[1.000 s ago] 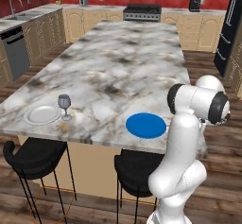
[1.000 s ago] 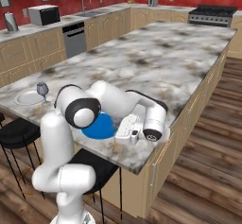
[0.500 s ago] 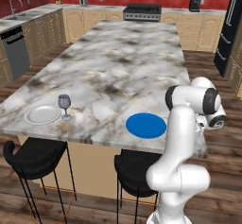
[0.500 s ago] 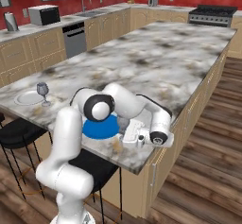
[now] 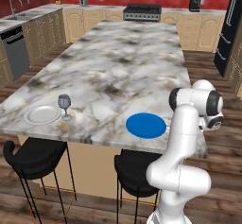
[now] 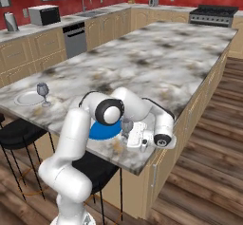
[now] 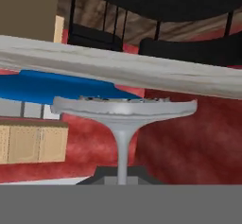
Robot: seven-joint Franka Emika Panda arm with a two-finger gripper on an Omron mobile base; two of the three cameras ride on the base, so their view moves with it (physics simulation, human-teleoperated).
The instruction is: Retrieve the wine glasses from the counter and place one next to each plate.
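The jaws are seen clamped together on the thin stem (image 7: 122, 152) of the held wine glass (image 6: 126, 125), low over the near corner of the surface (image 5: 132, 57). In the hand view, which is rolled upside down, the round foot (image 7: 124, 107) is shown close to the marble; whether it touches cannot be told.

If the stem is released before the foot is fully seated, the glass could be tipped, since it is tall on a narrow base. A tilt of the hand at release would have the same effect.

The blue plate (image 6: 102, 131) lies just beside the glass, with the glass at about 3 o'clock of it in the right base view. Should the foot be set down overlapping the plate's edge, the glass would be left leaning and could be toppled onto the plate.

The edge of the surface is also close on the hand's side. A sideways drag during withdrawal, with a finger caught on the stem, could carry the glass over it to the wooden floor (image 6: 209, 162).

Far off at 9 o'clock, the other wine glass (image 5: 64, 104) stands upright just beside the white plate (image 5: 41, 115), well apart from any risk here.
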